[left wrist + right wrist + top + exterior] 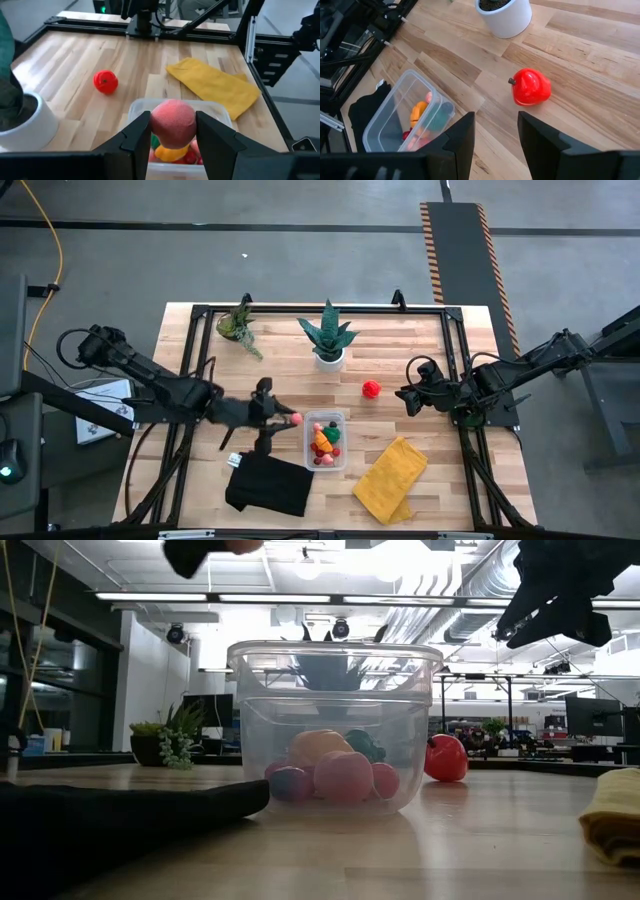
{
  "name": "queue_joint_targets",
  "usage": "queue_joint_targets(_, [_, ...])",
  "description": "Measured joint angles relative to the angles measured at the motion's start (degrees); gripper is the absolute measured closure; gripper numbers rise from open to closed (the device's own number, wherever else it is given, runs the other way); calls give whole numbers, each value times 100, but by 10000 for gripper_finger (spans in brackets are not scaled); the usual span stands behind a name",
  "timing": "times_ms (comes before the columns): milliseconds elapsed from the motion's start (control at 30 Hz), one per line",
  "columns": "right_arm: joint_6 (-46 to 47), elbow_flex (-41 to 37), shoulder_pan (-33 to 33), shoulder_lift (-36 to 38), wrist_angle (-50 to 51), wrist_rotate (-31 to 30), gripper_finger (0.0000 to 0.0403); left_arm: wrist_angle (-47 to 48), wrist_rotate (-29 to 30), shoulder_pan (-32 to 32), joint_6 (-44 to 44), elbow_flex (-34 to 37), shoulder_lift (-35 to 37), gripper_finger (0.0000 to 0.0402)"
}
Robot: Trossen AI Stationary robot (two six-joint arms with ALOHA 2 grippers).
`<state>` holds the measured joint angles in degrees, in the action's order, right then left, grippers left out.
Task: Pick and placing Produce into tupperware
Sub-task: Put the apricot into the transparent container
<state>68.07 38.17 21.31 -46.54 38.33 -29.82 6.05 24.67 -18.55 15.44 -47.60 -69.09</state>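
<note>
Left gripper (pixel 293 419), clenched on a pink fruit (pixel 173 123) at the tupperware's (pixel 327 418) 9 o'clock rim, could bounce it out if released early; right gripper (pixel 407 397) hangs empty, parted, near red produce (pixel 371 389).

High cam: straight down over whole desk (pixel 400 340). Low cam: desk level, close to the tupperware (pixel 335 730), facing the room behind. Left wrist cam looks across desk to yellow cloth (pixel 215 85); right wrist cam looks down, close. All four share tupperware; low & wrist cams also share red produce (pixel 531 87).
</note>
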Motion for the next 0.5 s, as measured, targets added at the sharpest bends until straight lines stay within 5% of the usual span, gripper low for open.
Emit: queue_joint_targets(500, [-129, 0, 1, -2, 50, -59, 261, -113, -1710, 1078, -83, -27, -668, 268])
